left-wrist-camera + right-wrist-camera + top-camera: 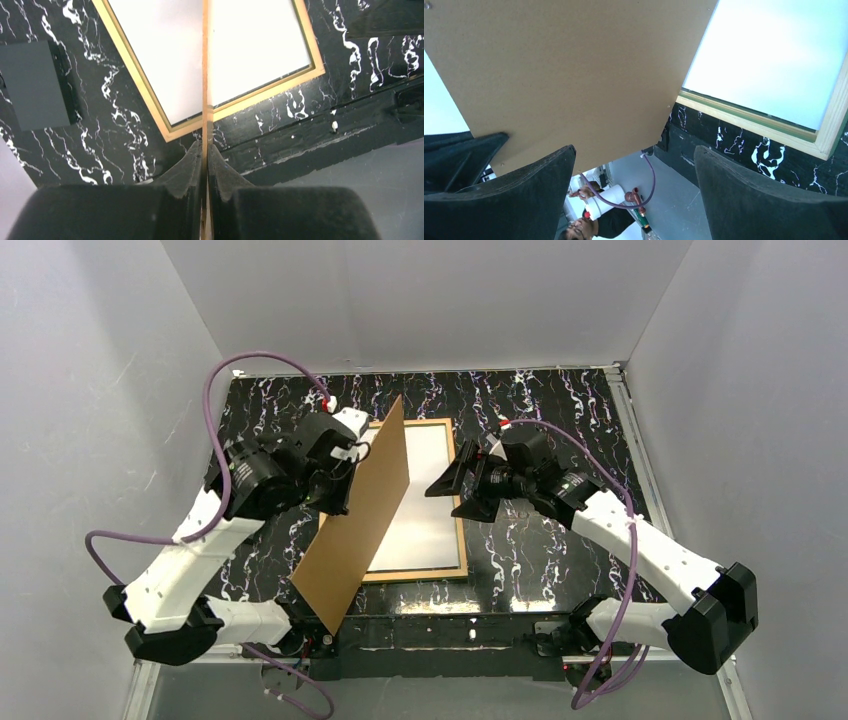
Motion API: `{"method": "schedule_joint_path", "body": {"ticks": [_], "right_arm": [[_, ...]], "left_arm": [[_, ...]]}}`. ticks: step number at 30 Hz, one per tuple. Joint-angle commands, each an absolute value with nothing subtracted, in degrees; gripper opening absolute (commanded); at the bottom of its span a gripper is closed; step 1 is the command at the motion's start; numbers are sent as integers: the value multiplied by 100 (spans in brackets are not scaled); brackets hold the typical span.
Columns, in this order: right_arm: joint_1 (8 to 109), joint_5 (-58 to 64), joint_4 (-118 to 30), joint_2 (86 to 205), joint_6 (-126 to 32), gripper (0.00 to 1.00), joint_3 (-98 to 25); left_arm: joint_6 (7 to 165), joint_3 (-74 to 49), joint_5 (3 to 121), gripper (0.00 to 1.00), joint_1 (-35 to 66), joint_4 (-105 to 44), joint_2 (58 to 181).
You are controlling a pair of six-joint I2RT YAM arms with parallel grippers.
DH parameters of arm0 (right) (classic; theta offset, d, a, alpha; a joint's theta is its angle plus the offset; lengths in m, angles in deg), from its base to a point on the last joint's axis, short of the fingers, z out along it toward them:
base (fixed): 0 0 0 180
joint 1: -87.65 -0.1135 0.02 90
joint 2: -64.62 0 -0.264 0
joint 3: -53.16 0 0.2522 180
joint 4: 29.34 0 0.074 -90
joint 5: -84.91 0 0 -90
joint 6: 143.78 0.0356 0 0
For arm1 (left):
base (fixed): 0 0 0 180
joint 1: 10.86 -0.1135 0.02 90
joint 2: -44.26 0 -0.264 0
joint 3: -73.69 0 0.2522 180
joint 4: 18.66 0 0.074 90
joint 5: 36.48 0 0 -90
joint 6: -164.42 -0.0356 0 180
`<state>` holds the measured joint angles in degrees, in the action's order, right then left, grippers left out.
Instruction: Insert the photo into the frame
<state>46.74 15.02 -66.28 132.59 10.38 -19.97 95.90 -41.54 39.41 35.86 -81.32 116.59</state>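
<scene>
Marble tabletop [560, 410]: my left fingers [199, 159] pinch the backing board [365, 510], tilted over the frame [462, 540], half-blocking the photo [430, 500]; right fingers [462, 490] hang open.

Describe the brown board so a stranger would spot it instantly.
On the black marbled table, find the tan-edged frame lying flat. Over its left side, the left gripper pinches the backing board: the only brown sheet, tilted up on edge while the frame lies flat.

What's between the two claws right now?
The brown backing board, held tilted by the left claw, stands between it and the open right claw; top external view shows it.
</scene>
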Motion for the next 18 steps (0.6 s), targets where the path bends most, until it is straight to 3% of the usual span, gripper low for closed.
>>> {"method": "schedule_joint_path", "body": {"ticks": [1,7,18], "right_arm": [[4625,1414,-5879,13134,1348,97,-1832],[4594,1439,-5720,12994,1498,97,-1664],[4488,1162,-5502,12470,1802,97,-1430]], "left_arm": [[9773,-3501,3176,0,3958,-8167,11441],[10086,-3372,3181,0,4294,-8026,11497],[10617,-4225,3327,0,4760,-8357,12387]]}}
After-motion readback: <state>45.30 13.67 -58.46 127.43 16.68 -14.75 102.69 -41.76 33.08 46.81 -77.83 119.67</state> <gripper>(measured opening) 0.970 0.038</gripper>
